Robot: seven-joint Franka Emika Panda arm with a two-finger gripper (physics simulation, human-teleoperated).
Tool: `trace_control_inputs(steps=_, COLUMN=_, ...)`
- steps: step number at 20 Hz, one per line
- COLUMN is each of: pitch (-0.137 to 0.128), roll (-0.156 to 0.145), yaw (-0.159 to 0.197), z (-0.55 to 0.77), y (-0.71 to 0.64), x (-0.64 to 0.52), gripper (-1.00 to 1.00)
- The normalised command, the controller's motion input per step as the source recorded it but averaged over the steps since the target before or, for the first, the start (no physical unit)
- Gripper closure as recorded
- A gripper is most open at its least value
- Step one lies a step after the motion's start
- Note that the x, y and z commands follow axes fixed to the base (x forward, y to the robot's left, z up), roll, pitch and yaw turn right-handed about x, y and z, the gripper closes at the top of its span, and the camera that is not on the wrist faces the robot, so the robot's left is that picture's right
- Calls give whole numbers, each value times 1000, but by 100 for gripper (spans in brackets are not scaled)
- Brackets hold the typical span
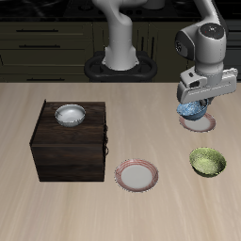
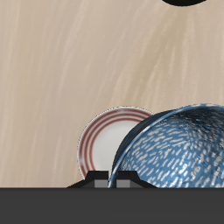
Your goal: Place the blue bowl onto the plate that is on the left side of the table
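The blue bowl [image 1: 193, 111], blue with white speckles, hangs from my gripper [image 1: 200, 102], which is shut on its rim. It is held just above the plate on the right side of the table [image 1: 208, 123], a white plate with a red rim that peeks out from under the bowl. In the wrist view the bowl [image 2: 175, 150] is close and large and partly covers that plate [image 2: 103, 140]. The gripper [image 2: 112, 180] shows only as dark finger bases at the bowl's rim.
A yellow-green bowl [image 1: 207, 162] sits nearer the table's front edge than the held bowl. A second red-rimmed plate [image 1: 138, 175] lies near the front middle. A dark wooden cabinet [image 1: 71, 151] carries a grey-white bowl [image 1: 70, 115] on top.
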Motion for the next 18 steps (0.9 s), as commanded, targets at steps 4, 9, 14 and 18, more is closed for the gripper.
trace_control_inputs(steps=4, pitch=36, roll=2, yaw=-2, z=-184, y=27, x=-26, gripper=100)
trace_control_inputs(steps=9, pitch=28, roll=17, yaw=9, z=-188, y=70, x=-33, gripper=100)
trace_control_inputs(steps=14, pitch=71, roll=16, yaw=14, z=-400, y=113, x=-64, gripper=100)
trace_control_inputs(steps=18, pitch=62, roll=-27, yaw=-3, z=-272, y=-70, x=67, gripper=100)
